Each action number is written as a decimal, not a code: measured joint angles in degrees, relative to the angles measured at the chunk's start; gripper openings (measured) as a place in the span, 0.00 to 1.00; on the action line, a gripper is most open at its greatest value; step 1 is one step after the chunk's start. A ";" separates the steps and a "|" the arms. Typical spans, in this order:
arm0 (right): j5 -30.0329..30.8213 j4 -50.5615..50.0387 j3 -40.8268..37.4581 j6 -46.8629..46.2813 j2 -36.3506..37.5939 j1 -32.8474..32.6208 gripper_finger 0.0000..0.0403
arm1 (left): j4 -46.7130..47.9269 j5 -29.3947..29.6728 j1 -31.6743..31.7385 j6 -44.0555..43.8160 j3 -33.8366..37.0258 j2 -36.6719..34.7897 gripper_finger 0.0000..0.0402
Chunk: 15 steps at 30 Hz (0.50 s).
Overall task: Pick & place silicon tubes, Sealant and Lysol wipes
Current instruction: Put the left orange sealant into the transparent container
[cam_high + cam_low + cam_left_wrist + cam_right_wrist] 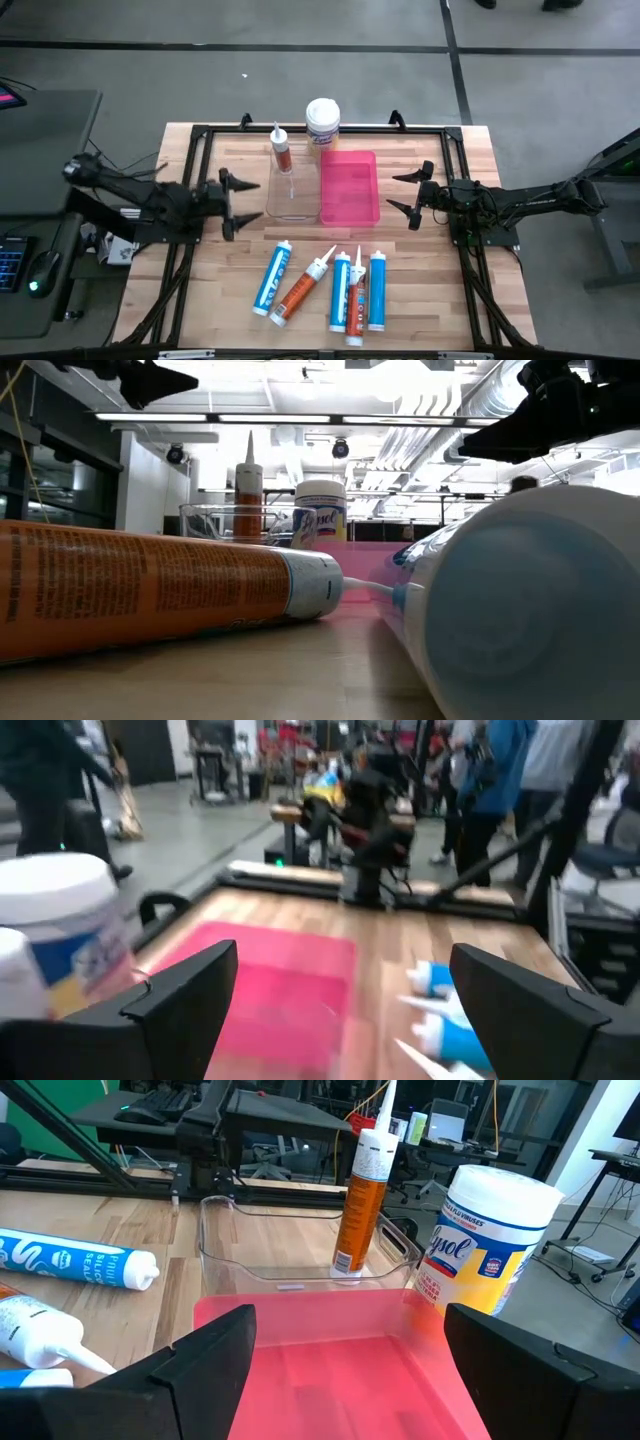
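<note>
The Lysol wipes canister (323, 122) stands upright on the table at the far side, behind the pink tray (349, 186); it also shows in the right wrist view (478, 1252). An orange cartridge (282, 152) stands upright in the clear bin (292, 195). Several blue and orange cartridges (325, 287) lie flat on the table near the front. My left gripper (236, 203) is open and empty left of the clear bin. My right gripper (408, 192) is open and empty right of the pink tray.
A black frame (320, 130) runs around the wooden table's edges. Bare wood lies between the two bins and the row of lying cartridges. People stand in the room beyond the table in the left wrist view (500, 780).
</note>
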<state>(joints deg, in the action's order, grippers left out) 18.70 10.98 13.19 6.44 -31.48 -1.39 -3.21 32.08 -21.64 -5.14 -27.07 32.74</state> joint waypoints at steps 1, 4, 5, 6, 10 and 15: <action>0.00 0.00 0.00 0.00 0.02 0.02 0.80 | 0.46 1.57 -2.20 -0.73 -0.68 1.50 0.89; 0.01 0.00 0.00 0.01 0.00 0.02 0.80 | 0.46 6.73 -7.52 -2.80 -3.33 6.93 0.89; 0.00 0.00 0.00 0.01 0.01 0.00 0.80 | 0.48 8.42 -8.94 -3.56 -4.58 8.92 0.89; 0.00 0.00 0.00 0.01 0.02 0.01 0.80 | 0.51 10.03 -10.10 -4.45 -5.92 10.97 0.89; 0.00 0.00 0.00 0.02 0.00 0.00 0.80 | 1.71 14.07 -12.36 -8.81 -12.81 20.09 0.89; 0.00 0.00 0.00 0.00 0.00 0.02 0.80 | 8.55 15.41 -12.12 -15.95 -24.33 31.27 0.89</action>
<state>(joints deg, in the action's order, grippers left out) 18.70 10.98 13.19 6.44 -31.48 -1.37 5.34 47.49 -33.76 -21.09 -51.40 64.01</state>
